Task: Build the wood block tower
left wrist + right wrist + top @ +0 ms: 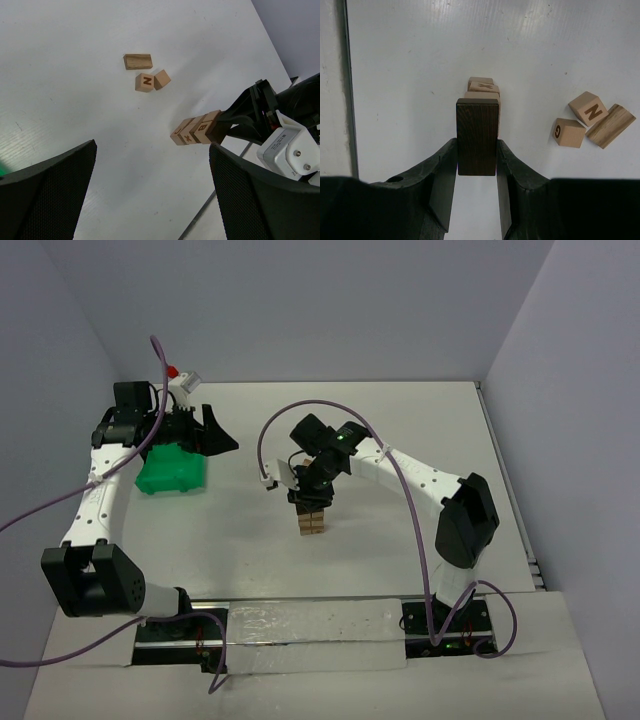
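The tower (312, 521) is a short stack of light-tan lettered blocks in the middle of the table; it also shows in the left wrist view (191, 131) and the right wrist view (482, 88). My right gripper (477, 145) is shut on a dark brown block (477, 135) and holds it right on top of the stack, seemingly touching the top block. In the top view the right gripper (311, 494) hides the stack's top. Three loose blocks lie beside the tower: an N cube (588, 109), a G cube (568, 132) and a flat plank (611, 125). My left gripper (152, 165) is open and empty, high over the table.
A green bin (172, 468) stands at the left, with the left gripper (222, 440) just beyond its right side. The loose blocks also show in the left wrist view, N cube (144, 82) and plank (138, 61). Walls close in the table on three sides.
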Motion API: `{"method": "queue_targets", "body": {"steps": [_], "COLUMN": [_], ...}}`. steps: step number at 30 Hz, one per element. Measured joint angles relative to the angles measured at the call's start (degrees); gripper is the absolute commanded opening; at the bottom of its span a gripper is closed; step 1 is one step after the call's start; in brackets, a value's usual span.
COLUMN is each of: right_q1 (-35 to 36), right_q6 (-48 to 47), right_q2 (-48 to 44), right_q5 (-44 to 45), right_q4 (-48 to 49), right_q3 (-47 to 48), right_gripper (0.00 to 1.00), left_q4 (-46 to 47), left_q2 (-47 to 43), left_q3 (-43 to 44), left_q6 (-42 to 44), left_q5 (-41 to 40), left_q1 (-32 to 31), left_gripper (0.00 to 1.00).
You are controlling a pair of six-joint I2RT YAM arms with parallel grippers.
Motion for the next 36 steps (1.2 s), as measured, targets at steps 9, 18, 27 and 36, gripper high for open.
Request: {"method": "queue_targets", "body": {"steps": [9,18,27,36], "right_q1": [-0.03,-0.27,-0.7,-0.73], "right_q6": [-0.2,-0.17,-0.15,-0.15], "right_q2": [0.0,0.0,0.0,-0.02], "right_q5": [-0.02,-0.04,-0.06,-0.13], "right_q4": [0.22,0.39,0.52,0.72], "right_q3": [-0.27,-0.29,-0.29,-0.49], "right_gripper": [0.33,0.33,0.34,0.44], "left_q4": [-0.04,-0.04,-0.04,-0.09], "left_q2": [0.2,0.2,0.27,0.42], "left_q3": [0.0,0.0,0.0,0.29], "left_q6": [0.06,0.06,0.06,0.13], "left_q5": [0.0,0.0,0.0,0.02], "left_q1": [0.0,0.0,0.0,0.0], "left_gripper": [0.99,0.99,0.99,0.99]}}
